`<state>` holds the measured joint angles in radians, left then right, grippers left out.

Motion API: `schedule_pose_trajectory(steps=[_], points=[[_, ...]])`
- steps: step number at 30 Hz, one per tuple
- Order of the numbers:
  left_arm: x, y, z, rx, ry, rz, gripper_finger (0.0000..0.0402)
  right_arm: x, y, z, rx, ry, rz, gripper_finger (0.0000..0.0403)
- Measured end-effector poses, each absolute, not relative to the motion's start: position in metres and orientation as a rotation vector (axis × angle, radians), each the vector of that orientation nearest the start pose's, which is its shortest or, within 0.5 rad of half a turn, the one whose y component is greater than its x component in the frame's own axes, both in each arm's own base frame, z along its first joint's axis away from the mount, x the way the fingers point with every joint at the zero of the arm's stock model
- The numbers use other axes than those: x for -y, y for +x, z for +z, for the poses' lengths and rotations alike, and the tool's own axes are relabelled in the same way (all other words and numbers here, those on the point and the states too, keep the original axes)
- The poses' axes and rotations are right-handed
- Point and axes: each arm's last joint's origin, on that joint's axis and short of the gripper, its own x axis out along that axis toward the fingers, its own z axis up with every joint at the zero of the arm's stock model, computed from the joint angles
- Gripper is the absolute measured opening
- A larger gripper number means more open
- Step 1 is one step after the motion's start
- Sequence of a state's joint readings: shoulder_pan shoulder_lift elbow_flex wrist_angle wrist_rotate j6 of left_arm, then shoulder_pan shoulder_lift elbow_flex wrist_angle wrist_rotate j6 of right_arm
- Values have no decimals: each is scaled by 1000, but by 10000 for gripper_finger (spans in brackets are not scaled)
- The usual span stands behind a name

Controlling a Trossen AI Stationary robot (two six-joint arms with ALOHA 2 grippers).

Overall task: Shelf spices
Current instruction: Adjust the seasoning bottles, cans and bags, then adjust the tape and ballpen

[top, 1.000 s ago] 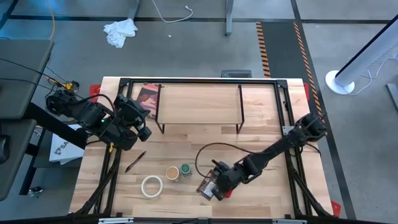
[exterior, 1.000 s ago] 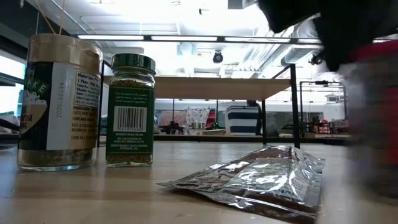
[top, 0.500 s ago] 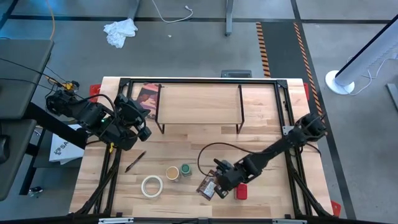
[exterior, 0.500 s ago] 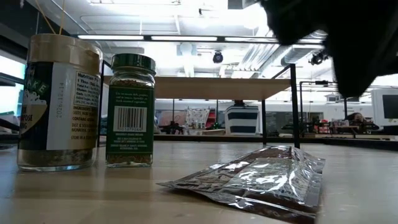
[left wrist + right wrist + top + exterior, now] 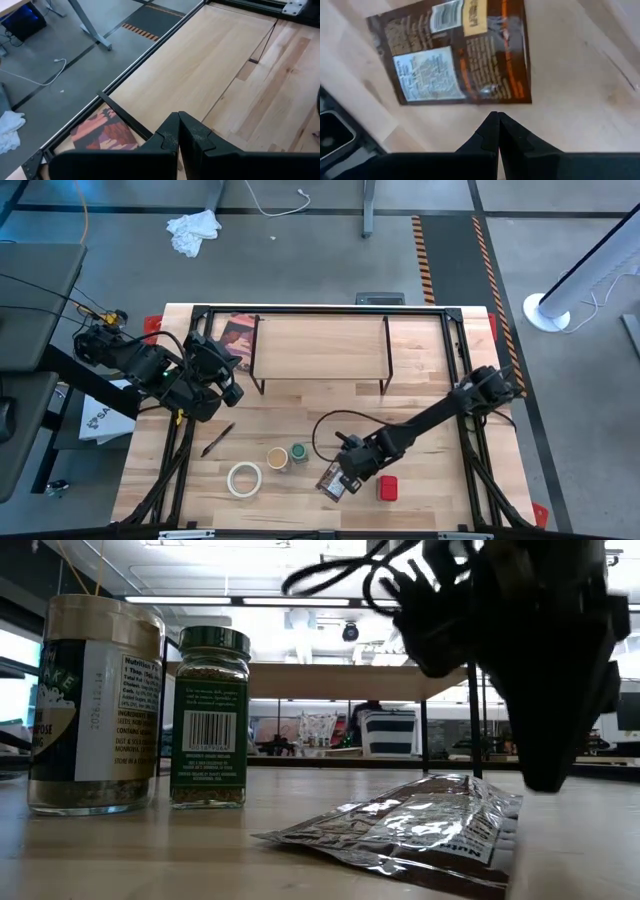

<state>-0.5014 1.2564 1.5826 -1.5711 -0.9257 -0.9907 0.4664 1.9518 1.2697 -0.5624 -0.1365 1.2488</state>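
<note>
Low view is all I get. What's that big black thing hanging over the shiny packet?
Observer: That's the right gripper. Its fingers are shut on nothing, just off the packet's edge.
Operator: Where's the red tin? I can't find it!
Observer: The red tin lies beside the packet, on the right arm's side.
Operator: And the other arm?
Observer: The left gripper waits, shut, by the left end of the shelf.
</note>
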Motion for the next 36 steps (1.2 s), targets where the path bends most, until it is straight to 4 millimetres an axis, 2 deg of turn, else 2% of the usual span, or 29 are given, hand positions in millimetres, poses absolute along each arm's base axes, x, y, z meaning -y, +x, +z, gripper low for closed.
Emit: schedule_pose_trajectory(steps=[9, 19, 25, 28, 31, 36], points=[[66, 168, 409, -637, -90, 751, 0, -162, 348, 127, -1409, 892, -322, 0], [66, 168, 409, -633, -91, 753, 0, -127, 381, 129, -1158, 962, -314, 0], [65, 168, 410, -619, -93, 763, 0, -116, 397, 137, -1022, 1033, -247, 0], [65, 168, 410, -609, -101, 771, 0, -113, 392, 143, -1053, 980, -242, 0], [65, 168, 410, -608, -101, 772, 0, -111, 380, 158, -1106, 895, -239, 0], [65, 168, 410, -600, -93, 773, 0, -104, 351, 203, -1131, 738, -245, 0]])
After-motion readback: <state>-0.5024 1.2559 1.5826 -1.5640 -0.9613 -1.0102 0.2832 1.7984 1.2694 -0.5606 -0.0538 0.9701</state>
